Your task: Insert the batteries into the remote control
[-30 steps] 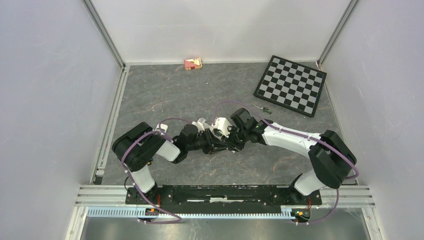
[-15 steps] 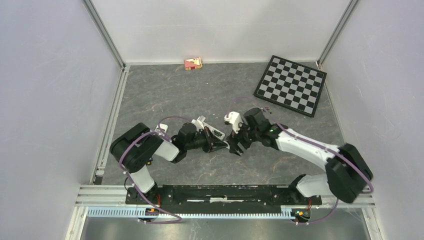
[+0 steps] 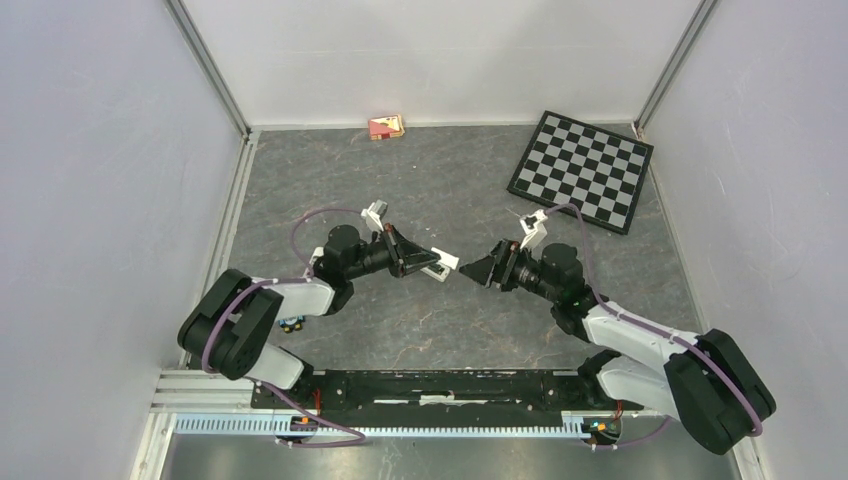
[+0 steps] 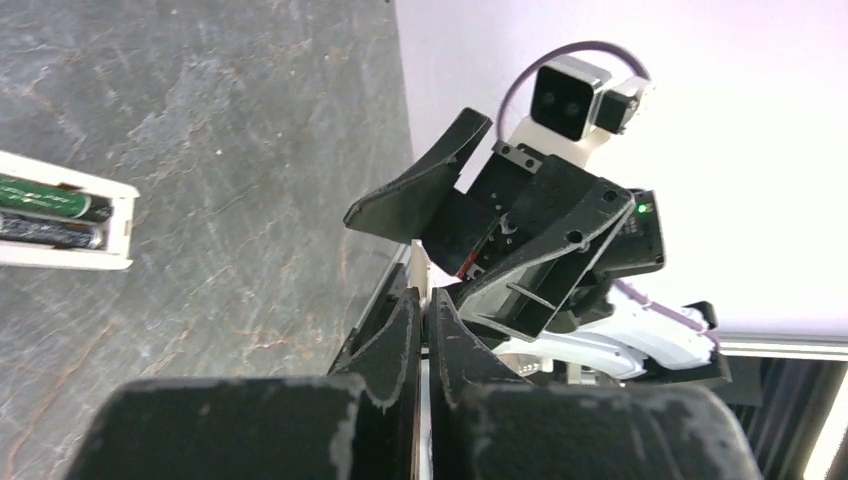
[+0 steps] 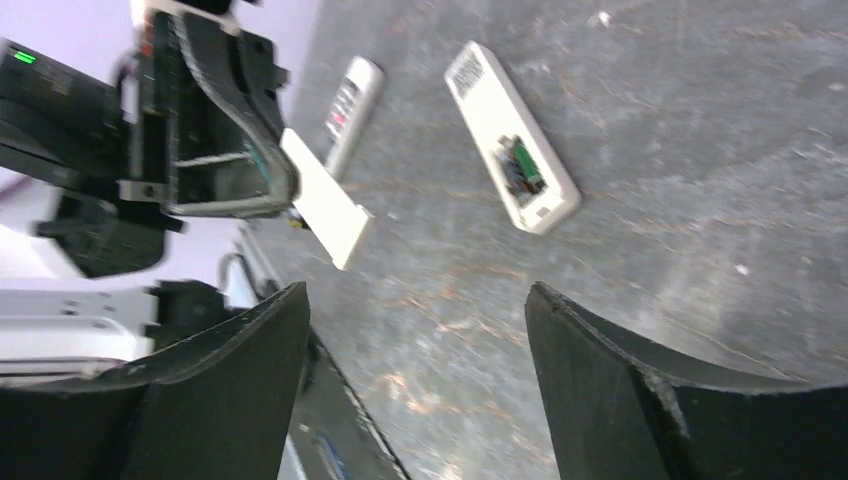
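My left pincer [image 4: 420,300] is closed flat on a thin white cover [image 5: 325,212], gripping it by one end. The rest of the plate juts out past my fingertips. My right pincer [image 5: 415,292] stands wide apart with nothing between its fingers. Both are lifted off the bench [image 3: 400,180] and face each other tip to tip. The free end of the cover points toward my right pincer, near it but not touching. The remote [image 5: 510,135] lies flat on the bench with its back up and the compartment at one end uncovered. The batteries [image 4: 50,212] sit inside that compartment, two side by side along the length of the remote, one green-jacketed and one dark. Neither pincer touches the remote. A second remote [image 5: 352,98], grey and with its buttons up, lies near the other end of the first, with bare bench between them. A checkerboard [image 3: 580,170] lies flat in the far right corner of the bench, well apart from both arms. A small red box [image 3: 386,126] sits against the back wall.
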